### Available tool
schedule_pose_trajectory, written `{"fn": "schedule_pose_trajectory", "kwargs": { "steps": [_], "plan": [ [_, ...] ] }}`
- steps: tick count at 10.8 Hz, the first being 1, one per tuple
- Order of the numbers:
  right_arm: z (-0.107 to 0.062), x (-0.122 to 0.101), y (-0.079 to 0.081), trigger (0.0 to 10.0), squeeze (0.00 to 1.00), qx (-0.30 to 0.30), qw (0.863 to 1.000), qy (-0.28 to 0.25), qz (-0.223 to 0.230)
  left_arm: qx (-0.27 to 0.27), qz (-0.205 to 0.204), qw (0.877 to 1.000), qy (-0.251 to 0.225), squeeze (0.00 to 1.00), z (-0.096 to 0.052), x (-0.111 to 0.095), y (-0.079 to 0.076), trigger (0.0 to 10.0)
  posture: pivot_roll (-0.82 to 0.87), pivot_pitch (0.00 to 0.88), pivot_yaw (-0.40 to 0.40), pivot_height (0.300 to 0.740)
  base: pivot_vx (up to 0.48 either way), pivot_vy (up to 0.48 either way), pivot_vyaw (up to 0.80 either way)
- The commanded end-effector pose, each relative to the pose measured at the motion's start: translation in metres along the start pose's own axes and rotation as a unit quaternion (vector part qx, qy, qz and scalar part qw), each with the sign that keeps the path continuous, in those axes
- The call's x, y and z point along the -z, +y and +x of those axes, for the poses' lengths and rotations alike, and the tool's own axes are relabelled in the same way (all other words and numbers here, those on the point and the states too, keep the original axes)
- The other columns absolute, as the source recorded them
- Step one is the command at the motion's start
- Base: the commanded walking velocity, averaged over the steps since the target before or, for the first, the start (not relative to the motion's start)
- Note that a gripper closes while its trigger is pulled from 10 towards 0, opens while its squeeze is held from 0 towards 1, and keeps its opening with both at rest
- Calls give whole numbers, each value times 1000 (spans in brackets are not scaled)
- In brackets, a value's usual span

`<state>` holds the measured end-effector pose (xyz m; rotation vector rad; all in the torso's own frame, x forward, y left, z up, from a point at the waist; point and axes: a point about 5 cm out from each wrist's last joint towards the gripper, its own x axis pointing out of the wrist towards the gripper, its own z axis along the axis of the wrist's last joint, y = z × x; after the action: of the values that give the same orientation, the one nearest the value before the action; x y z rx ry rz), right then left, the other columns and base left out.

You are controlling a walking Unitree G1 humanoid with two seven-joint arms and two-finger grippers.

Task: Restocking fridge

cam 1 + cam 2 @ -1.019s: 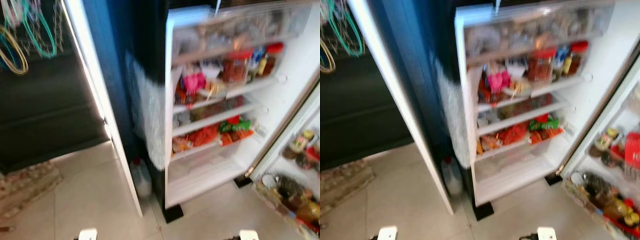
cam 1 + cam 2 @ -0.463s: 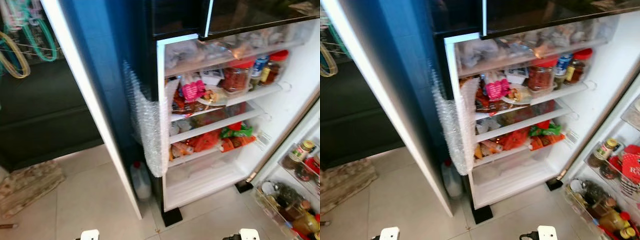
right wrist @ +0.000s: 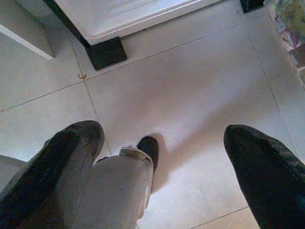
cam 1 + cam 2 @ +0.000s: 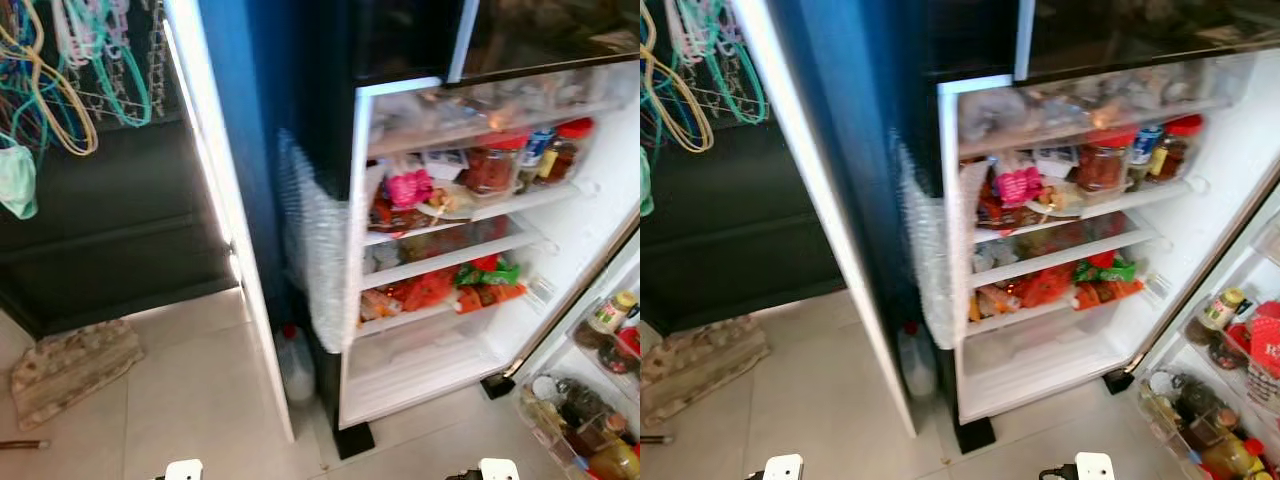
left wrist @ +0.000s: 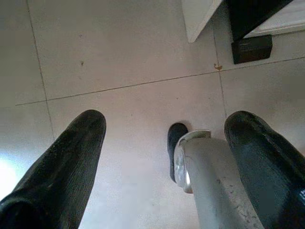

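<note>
From the head, the fridge (image 4: 1060,250) stands open ahead and to the right, its shelves crowded with red-lidded jars (image 4: 1102,160), a pink packet (image 4: 1018,185) and red and green packets (image 4: 1080,282); the door rack (image 4: 1210,400) at far right holds bottles, and a plastic jug (image 4: 917,365) sits on the tiled floor (image 4: 180,400) beside the cabinet. In the left wrist view the left gripper (image 5: 167,157) hangs over the tiles with fingers spread wide, holding nothing. In the right wrist view the right gripper (image 3: 162,171) is likewise wide apart and empty, near the fridge's black foot (image 3: 106,53)
</note>
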<state>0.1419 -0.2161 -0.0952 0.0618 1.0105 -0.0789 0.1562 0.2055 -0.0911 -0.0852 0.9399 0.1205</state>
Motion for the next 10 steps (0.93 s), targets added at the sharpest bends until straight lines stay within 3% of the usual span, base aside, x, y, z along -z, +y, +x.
{"fn": "schedule_pose_trajectory", "kwargs": {
  "steps": [1, 8, 10],
  "plan": [
    [-1, 3, 0, 10000, 0, 3, 1000, 4, 6, 0, 6, 1000, 5, 0, 0, 1, -2, 10000, -24, 0, 32, 740, 0, 285, 0],
    [0, 3, 2, 10000, 0, 2, 1000, 5, 8, 0, 8, 1000, 5, 0, -1, 2, 6, 10000, -33, 0, 40, 740, 0, 284, 0],
    [0, 3, 2, 10000, 0, 3, 1000, 7, 8, -1, 12, 1000, 5, 0, -1, 2, 7, 10000, -32, 0, 39, 740, 0, 0, -647]
  ]
}}
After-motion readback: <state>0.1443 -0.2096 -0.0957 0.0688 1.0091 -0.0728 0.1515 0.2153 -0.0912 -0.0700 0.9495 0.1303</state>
